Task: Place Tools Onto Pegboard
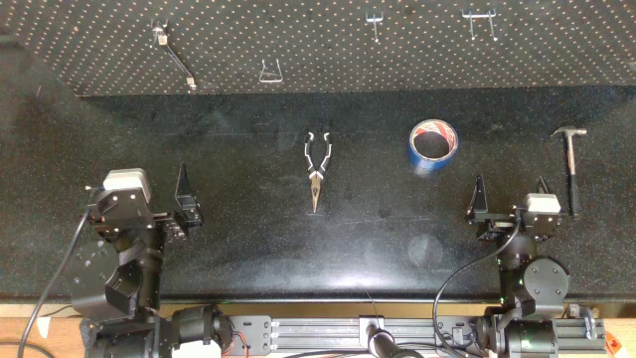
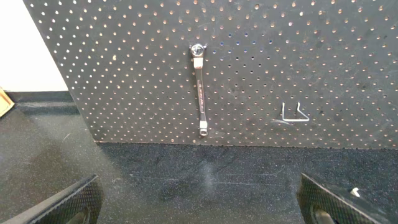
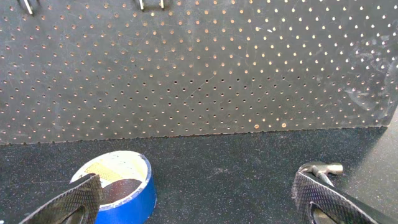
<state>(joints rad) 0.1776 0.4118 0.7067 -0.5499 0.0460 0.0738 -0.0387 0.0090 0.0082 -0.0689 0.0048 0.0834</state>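
A black speckled surface [image 1: 248, 239] is backed at 12 o'clock by a perforated pegboard [image 1: 298, 40]. On the pegboard, toward 11 o'clock in the top view, a wrench [image 1: 175, 58] is hung from a peg, and a bare wire hook [image 1: 270, 72] is seen at its 3 o'clock side. Two more hooks [image 1: 374, 20] are mounted toward 1 o'clock. A pair of pliers [image 1: 317, 171] is laid near the centre of the surface, with the handles toward 12 o'clock and the tip toward 6. A roll of blue tape [image 1: 433, 146] is rested flat at 3 o'clock of the pliers. A hammer [image 1: 570, 169] is laid farther out at 3 o'clock, its head toward the pegboard. The left gripper [image 2: 199, 208] is held at 8 o'clock, its fingers [image 2: 62, 202] spread wide with nothing between them. The right gripper [image 1: 510, 191] is held at 4 o'clock, fingers likewise spread wide and empty.
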